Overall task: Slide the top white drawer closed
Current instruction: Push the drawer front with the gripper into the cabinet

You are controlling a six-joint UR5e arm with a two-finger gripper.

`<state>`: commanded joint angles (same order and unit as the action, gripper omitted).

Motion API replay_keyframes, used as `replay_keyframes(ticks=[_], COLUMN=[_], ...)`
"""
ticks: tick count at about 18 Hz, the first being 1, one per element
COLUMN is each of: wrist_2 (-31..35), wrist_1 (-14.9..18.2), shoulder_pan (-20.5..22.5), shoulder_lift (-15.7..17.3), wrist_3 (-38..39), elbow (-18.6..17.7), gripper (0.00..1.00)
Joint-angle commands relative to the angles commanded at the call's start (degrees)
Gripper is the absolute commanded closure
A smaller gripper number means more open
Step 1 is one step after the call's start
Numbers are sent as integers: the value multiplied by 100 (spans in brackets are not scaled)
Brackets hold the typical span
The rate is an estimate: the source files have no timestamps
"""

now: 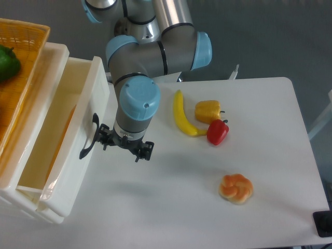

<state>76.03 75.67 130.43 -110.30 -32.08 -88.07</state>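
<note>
the claw (125, 147), spread wide and holding nothing, presses beside the top white drawer (83, 155)'s handle.

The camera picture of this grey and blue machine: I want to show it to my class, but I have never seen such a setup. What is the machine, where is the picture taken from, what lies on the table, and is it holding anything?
It is a robot arm, photographed from one fixed camera looking down from above. At its end sits a two-finger gripper, right beside the black handle of the top white drawer, which stands partly open. I cannot tell whether the fingers are open or gripping anything. On the white table lie a banana, a yellow pepper, a red pepper and a bread roll. An orange wicker basket holding something green sits on the cabinet.
</note>
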Motion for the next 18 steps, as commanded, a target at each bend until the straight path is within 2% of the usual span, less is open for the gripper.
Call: replay_keyframes(ticks=[13, 18], wrist_2=[-36, -79], wrist_1=[79, 97], shoulder_pan=[-193, -18], shoulder_lift=[97, 132], wrist_3=[9, -9], elbow=[-9, 79], gripper=[0, 0])
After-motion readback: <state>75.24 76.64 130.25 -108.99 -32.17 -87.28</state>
